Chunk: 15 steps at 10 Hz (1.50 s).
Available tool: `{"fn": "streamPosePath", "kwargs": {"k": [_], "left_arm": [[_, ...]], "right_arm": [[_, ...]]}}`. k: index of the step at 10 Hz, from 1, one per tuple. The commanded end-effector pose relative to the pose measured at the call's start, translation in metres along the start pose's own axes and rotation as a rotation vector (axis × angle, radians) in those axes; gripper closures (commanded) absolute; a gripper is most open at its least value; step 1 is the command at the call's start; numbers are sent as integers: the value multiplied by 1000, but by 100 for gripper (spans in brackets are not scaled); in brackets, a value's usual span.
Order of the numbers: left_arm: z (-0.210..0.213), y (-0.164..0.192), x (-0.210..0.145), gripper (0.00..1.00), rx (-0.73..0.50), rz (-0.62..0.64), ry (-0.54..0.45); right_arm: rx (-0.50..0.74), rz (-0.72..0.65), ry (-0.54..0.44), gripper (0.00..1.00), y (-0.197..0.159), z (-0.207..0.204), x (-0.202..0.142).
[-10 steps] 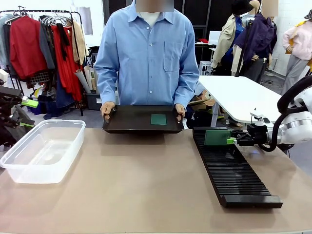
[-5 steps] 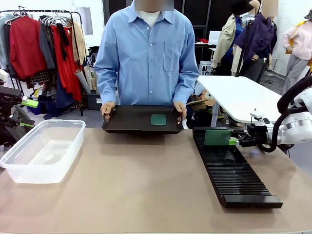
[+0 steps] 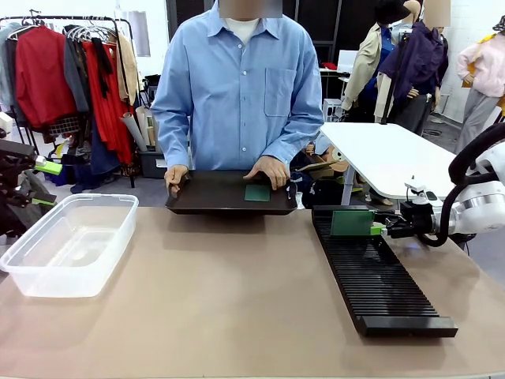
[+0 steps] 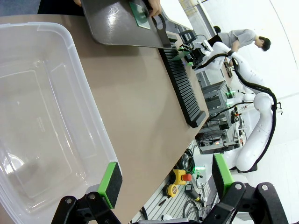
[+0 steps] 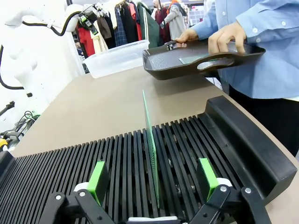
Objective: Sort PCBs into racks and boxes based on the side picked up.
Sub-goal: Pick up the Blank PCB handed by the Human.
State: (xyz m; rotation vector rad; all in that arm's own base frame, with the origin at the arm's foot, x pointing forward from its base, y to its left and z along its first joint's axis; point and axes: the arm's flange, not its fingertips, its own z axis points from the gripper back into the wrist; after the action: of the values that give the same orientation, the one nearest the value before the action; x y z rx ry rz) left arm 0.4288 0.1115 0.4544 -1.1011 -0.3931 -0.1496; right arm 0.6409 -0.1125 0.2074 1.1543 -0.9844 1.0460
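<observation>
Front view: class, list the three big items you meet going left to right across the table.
Clear tub → black tray → black slotted rack.

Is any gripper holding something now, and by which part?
Nothing. The right gripper stands open around the thin green circuit board upright in the black slotted rack; the left gripper is open.

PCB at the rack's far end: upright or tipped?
Upright. PCB stands on edge in a rack slot, right gripper open around it.
</observation>
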Motion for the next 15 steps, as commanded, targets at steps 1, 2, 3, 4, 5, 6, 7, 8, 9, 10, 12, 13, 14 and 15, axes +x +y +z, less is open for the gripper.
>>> {"fn": "streamPosePath", "kwargs": {"k": [1,2,3,4,5,6,7,8,9,10,12,13,14,15], "left_arm": [[1,-3,1,0,4,10,-2],[1,-3,1,0,4,10,-2],[1,-3,1,0,4,10,-2],[1,-3,1,0,4,10,-2],[1,-3,1,0,4,10,-2],[1,-3,1,0,4,10,-2],[1,-3,1,0,4,10,-2],[1,-3,1,0,4,10,-2],[1,-3,1,0,4,10,-2],[1,-3,1,0,4,10,-2],[1,-3,1,0,4,10,-2],[1,-3,1,0,4,10,-2],[1,-3,1,0,4,10,-2],[1,-3,1,0,4,10,-2]], "right_arm": [[0,13,0,0,0,0,3],[0,13,0,0,0,0,3],[0,13,0,0,0,0,3],[0,13,0,0,0,0,3],[0,13,0,0,0,0,3],[0,0,0,0,0,0,0],[21,9,-33,0,8,-2,30],[22,14,-40,0,14,-2,49],[14,19,-41,0,18,0,62],[-4,34,-39,0,25,3,76],[-12,12,-44,0,53,3,103],[-23,-43,-48,0,76,4,114],[-9,-112,-67,0,101,5,126],[2,-163,-91,0,120,5,134]]}}
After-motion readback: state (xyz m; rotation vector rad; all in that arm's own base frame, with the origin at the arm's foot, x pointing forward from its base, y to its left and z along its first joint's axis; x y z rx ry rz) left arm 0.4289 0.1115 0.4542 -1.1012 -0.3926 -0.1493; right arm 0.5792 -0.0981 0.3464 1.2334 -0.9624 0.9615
